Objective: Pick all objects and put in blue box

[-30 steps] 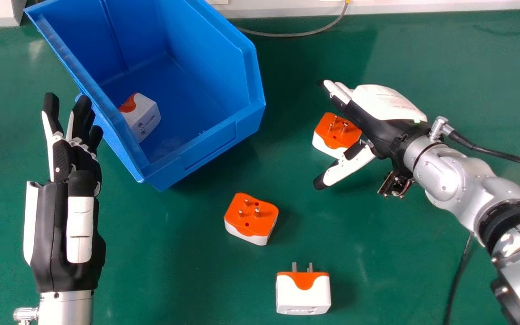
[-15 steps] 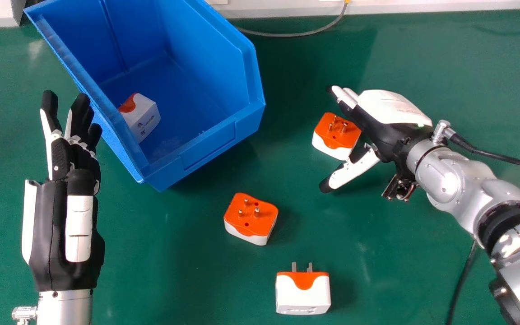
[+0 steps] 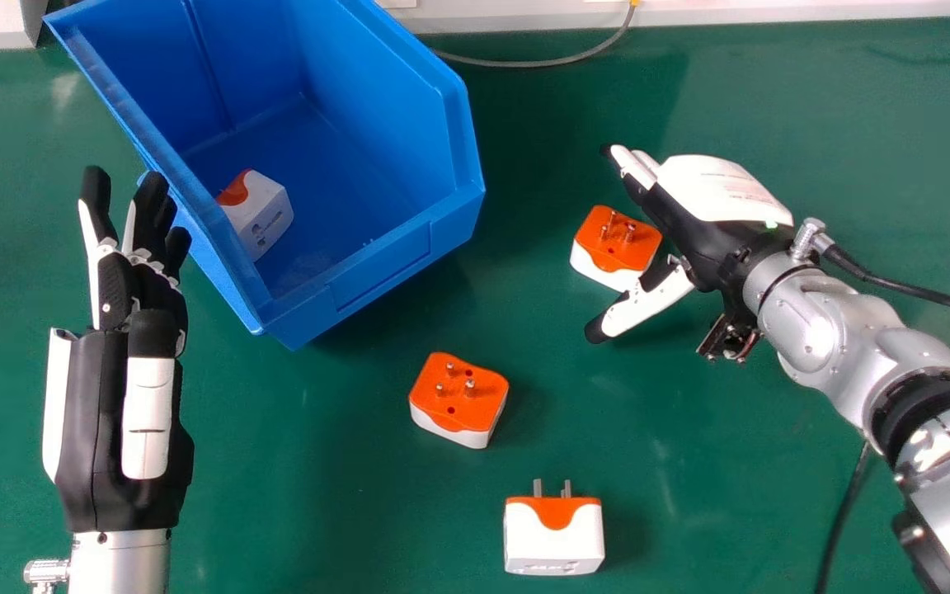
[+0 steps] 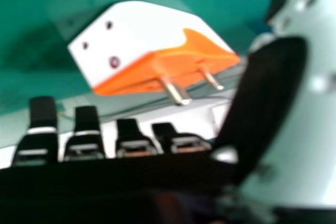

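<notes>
Green tabletop (image 3: 813, 107): seen in the head view, bordered on the far side by a pale ledge (image 3: 689, 10).
Blue box (image 3: 376, 276): set at the far left, with one orange-and-white adapter (image 3: 261, 216) lying inside, by its left wall.
Right adapter (image 3: 613, 241): pins up, sitting to the right of the box.
Middle adapter (image 3: 458, 400): pins up too, on the robot's side of the box and a little right.
Near adapter (image 3: 553, 536): laid with pins pointing away from the robot, farthest toward the robot from the box.
Left hand (image 3: 96, 429): held just left of the box, fingers straight and slightly spread.
Right hand (image 3: 689, 223): poised right of the box, over the right adapter, fingers straight, thumb held wide.
Right hand view: small gaps are seen between the right hand's straight fingers (image 4: 43, 116); nothing is being pinched, though contact with the adapter cannot be told.
</notes>
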Robot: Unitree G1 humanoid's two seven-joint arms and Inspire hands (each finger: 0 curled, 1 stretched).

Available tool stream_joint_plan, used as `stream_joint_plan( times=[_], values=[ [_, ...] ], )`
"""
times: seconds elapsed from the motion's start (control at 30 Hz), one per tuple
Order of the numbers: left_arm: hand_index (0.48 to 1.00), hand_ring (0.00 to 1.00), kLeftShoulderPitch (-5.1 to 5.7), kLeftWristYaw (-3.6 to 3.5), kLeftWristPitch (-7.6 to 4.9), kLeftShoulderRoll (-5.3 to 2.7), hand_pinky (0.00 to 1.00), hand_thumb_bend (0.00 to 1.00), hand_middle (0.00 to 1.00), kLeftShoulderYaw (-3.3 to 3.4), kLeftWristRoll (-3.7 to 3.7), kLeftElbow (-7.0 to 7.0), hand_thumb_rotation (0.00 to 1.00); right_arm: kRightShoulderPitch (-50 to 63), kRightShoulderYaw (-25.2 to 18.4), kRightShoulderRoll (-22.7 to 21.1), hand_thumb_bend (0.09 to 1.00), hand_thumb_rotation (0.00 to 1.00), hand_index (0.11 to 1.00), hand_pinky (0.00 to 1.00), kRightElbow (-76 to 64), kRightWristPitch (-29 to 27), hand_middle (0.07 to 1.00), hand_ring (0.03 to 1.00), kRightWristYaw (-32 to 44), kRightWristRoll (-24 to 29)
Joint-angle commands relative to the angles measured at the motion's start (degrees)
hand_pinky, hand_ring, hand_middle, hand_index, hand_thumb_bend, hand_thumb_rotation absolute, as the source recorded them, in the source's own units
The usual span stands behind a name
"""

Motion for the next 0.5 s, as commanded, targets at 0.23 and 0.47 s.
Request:
stream_joint_plan(
  times=[0.23, 0.47],
  values=[
    [0.963, 1.0, -0.15, 0.15, -1.0, 0.14, 1.0, 0.73, 0.98, 0.23, 0.12, -0.79, 0.89, -3.0, -0.1, 0.7, 1.0, 0.37, 0.981, 0.8, 0.0, 1.1, 0.968, 0.91, -0.5, 0.2],
    [0.962, 1.0, -0.08, 0.46, -1.08, -0.16, 1.0, 0.74, 0.98, 0.21, 0.14, -1.05, 0.89, -2.9, -0.1, 1.3, 1.0, 0.37, 0.98, 0.81, 0.1, 1.1, 0.969, 0.907, -0.8, 0.1]
  ],
)
